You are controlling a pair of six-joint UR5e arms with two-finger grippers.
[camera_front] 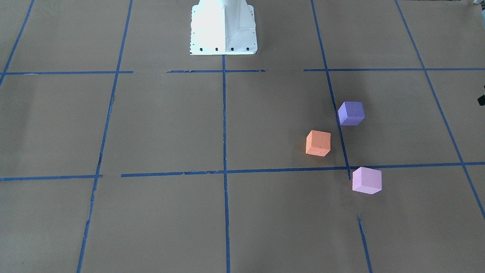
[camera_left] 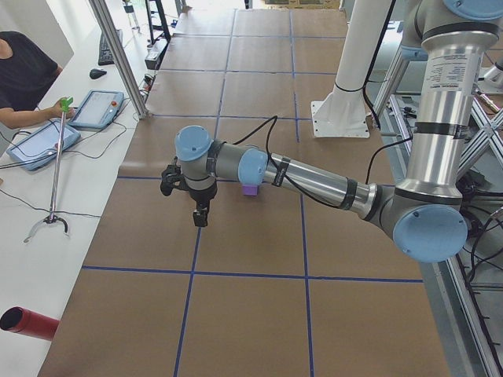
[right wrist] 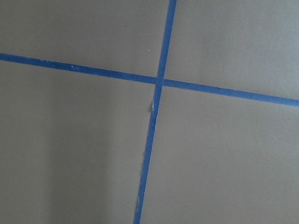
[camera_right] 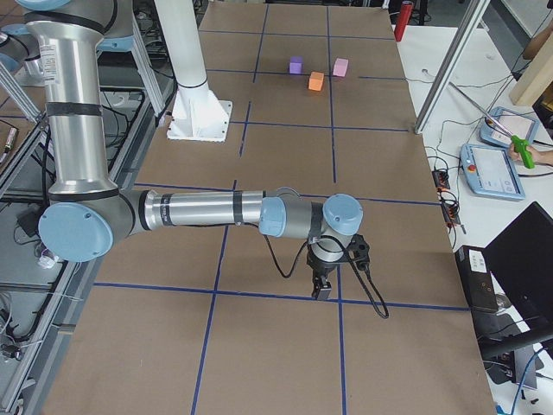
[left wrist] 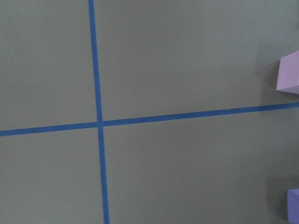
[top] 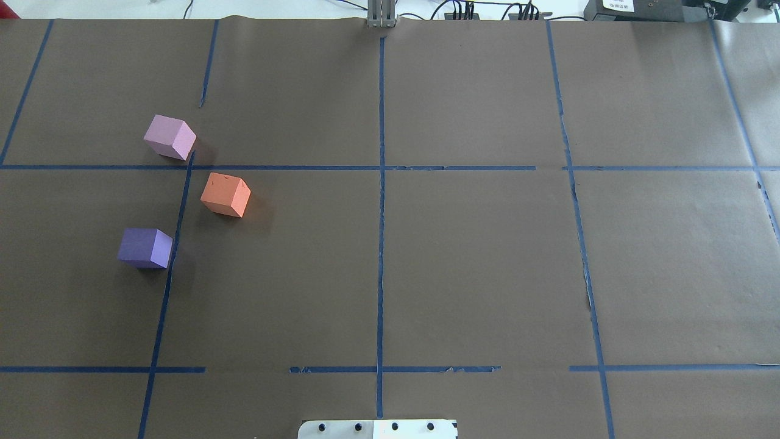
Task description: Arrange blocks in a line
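Three cubes sit apart on the brown paper on my left side: an orange block (top: 226, 194), a violet-blue block (top: 145, 247) nearer my base, and a pink-lilac block (top: 170, 137) farther out. They form a loose bent cluster, not touching. They also show in the front view: the orange block (camera_front: 318, 143), the violet-blue block (camera_front: 351, 113) and the pink-lilac block (camera_front: 366, 180). My left gripper (camera_left: 200, 216) hangs over the table beyond the blocks. My right gripper (camera_right: 321, 287) hangs over the far right end. I cannot tell whether either is open or shut.
Blue tape lines (top: 381, 183) divide the brown paper into squares. My white base (camera_front: 223, 28) stands at the table's near-middle edge. An operator with tablets (camera_left: 98, 108) and a grabber tool (camera_left: 53, 181) is at the side bench. A red cylinder (camera_left: 27, 323) lies there.
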